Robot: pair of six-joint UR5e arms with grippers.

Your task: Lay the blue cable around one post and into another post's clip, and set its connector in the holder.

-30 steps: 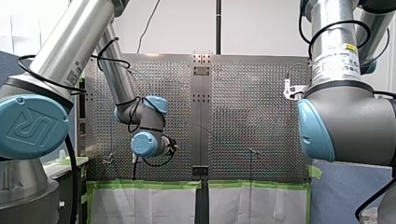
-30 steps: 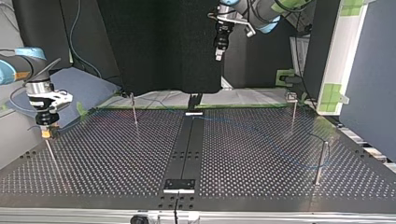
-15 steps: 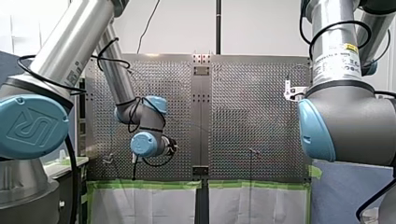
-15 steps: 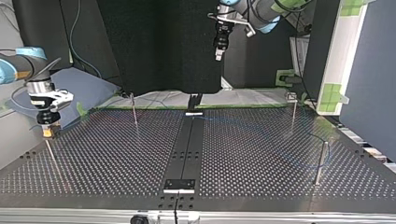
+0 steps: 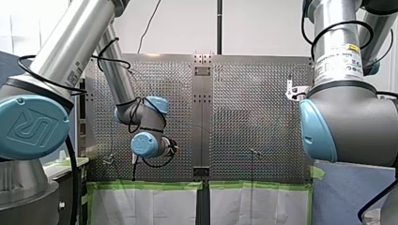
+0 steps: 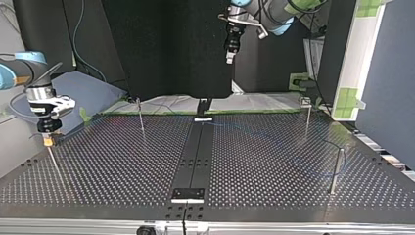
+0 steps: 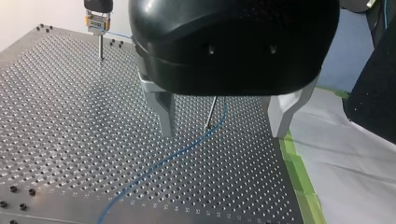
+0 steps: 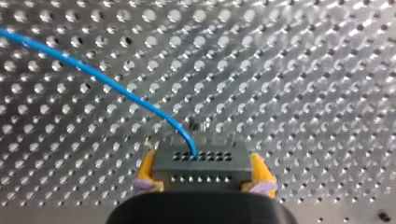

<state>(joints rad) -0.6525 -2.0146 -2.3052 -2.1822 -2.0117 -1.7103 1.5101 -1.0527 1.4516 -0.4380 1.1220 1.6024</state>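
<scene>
Our right arm's fingers (image 8: 146, 170), yellow-padded, pinched the dark connector (image 8: 201, 165) by its two ends, and the blue cable (image 8: 93, 77) ran out of its face and away over the perforated worktop (image 6: 122, 166). By our reading the connector was not yet in any holder, and we could not pick the holder out. Farther along, the cable lay slack on the worktop and passed just beside a thin post (image 7: 212, 111). A faint curve by the post at the top view's right (image 6: 335, 169) suggested the wrap was made, though no clip showed clearly. Our right arm (image 6: 19, 71) pointed straight down, holding the connector just above another post (image 6: 53, 164). Our left arm's fingers (image 7: 164, 112) hung spread and empty, raised well above the worktop's far side.
</scene>
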